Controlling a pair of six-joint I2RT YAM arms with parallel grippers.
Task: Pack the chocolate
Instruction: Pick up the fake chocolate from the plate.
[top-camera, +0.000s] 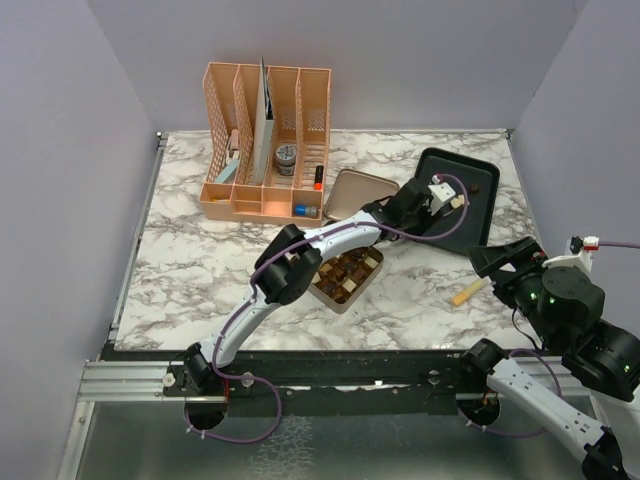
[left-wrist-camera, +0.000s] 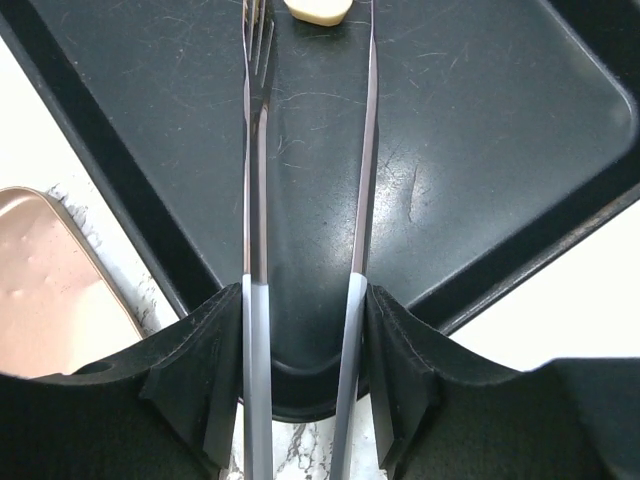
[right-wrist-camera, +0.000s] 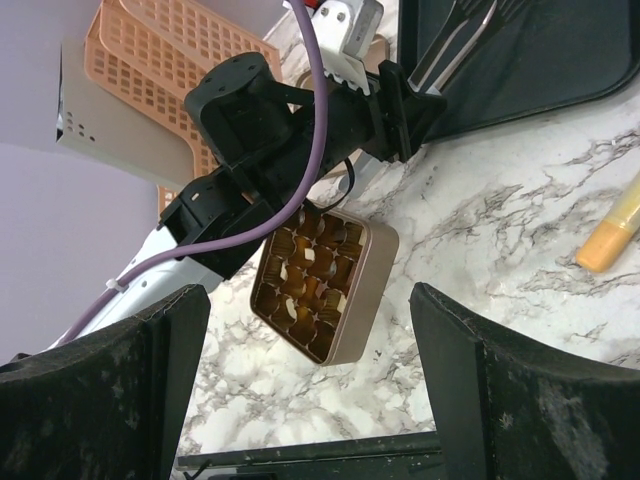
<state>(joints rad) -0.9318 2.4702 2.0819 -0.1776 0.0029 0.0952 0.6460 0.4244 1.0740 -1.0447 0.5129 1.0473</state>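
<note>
While left jaws clamp tongs (left-wrist-camera: 258, 200), cream chocolate (left-wrist-camera: 318, 9) lies between their tips; right jaws spread.

The white-and-grey marble worktop (top-camera: 200, 260) carries a peach plastic mesh organiser (top-camera: 225, 110), black rectangular tray (top-camera: 482, 212), square gold tin (top-camera: 340, 302), flat gold lid (top-camera: 355, 190) and small yellow stick (top-camera: 467, 293).

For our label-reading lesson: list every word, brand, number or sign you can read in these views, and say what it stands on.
No text can be read in any view.
Round jar in the peach desk organizer: its top may carry print, but it is too small to read.
Gold tin, lid, black tray, tongs: no lettering visible.
</note>
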